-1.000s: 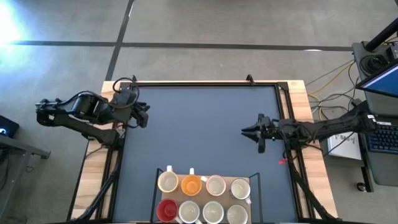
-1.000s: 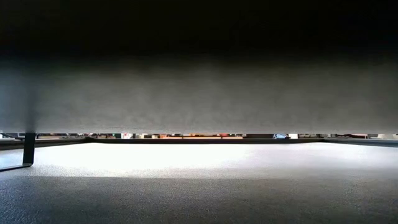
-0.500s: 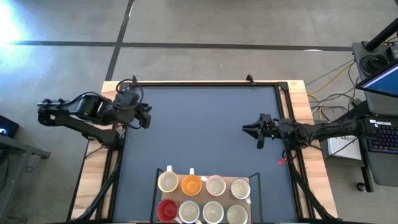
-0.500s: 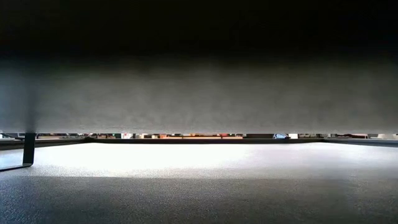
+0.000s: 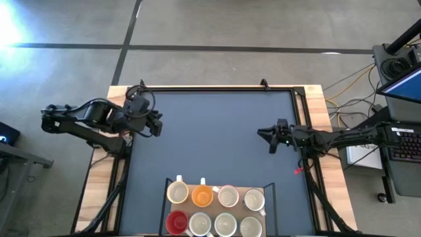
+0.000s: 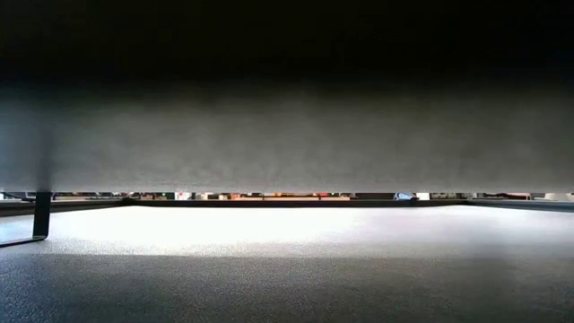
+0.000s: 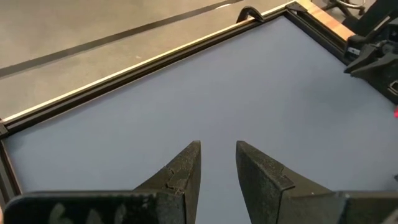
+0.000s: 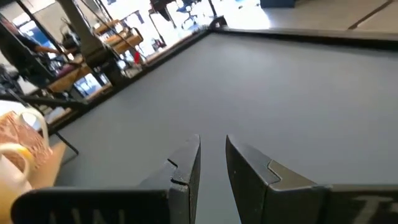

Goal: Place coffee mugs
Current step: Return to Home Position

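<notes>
Eight coffee mugs stand upright in two rows on a brown board inside a dark frame at the table's near edge: a cream mug (image 5: 177, 192), an orange mug (image 5: 202, 195), a red mug (image 5: 175, 222) and several white ones (image 5: 227, 196). Two of them show at the edge of the right wrist view (image 8: 17, 140). My left gripper (image 5: 158, 125) (image 7: 217, 149) hovers over the table's left side, narrowly open and empty. My right gripper (image 5: 262, 134) (image 8: 212, 146) hovers over the right side, also narrowly open and empty. Both are well clear of the mugs.
The dark table mat (image 5: 210, 138) is bordered by a black rail and wooden edges (image 5: 316, 99). In the low view a wide grey blurred surface (image 6: 287, 135) blocks most of the picture, with a dark leg (image 6: 41, 215) at its left. My right arm (image 7: 373, 56) shows across the table.
My left gripper has edged a little toward the table's right. My right gripper has drifted slightly toward the far edge. The mugs have stayed where they were.
</notes>
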